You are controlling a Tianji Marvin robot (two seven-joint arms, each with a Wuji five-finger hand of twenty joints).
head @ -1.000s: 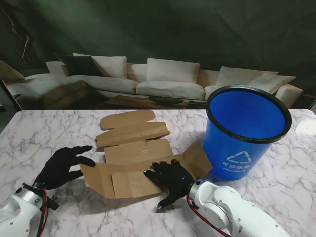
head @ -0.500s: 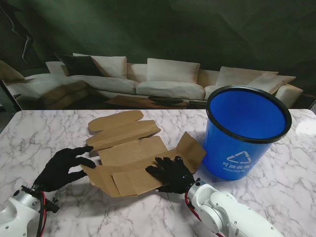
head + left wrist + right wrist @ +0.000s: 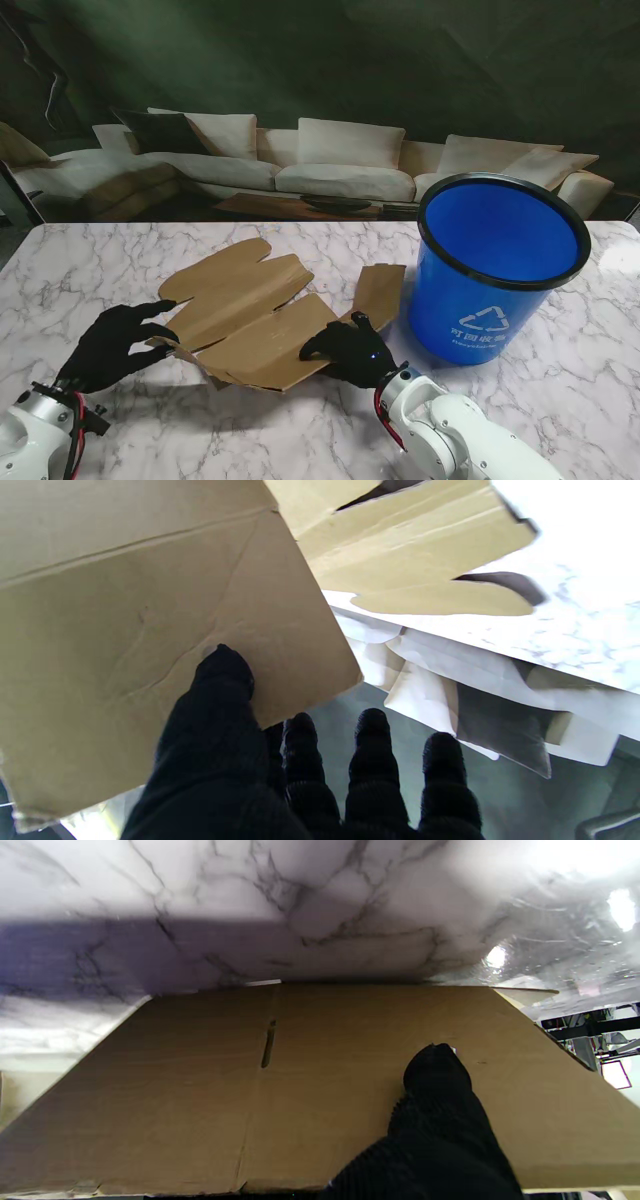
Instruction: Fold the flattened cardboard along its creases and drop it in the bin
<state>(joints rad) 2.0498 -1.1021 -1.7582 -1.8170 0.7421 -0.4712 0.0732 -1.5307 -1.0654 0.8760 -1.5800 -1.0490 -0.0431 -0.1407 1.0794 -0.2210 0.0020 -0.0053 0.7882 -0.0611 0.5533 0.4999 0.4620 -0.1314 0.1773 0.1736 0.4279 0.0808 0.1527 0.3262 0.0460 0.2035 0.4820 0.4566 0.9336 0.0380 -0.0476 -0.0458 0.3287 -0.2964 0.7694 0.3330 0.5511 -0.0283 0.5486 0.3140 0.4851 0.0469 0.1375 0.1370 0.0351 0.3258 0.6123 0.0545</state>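
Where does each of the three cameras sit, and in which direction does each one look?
Stand view: above the shoulders, looking down at the marble table, cardboard and blue bin; both arms show, left hand, right hand.
Left wrist view: along the fingers; the thumb presses the cardboard.
Right wrist view: along the hand, over cardboard to the table.
All views share the cardboard.
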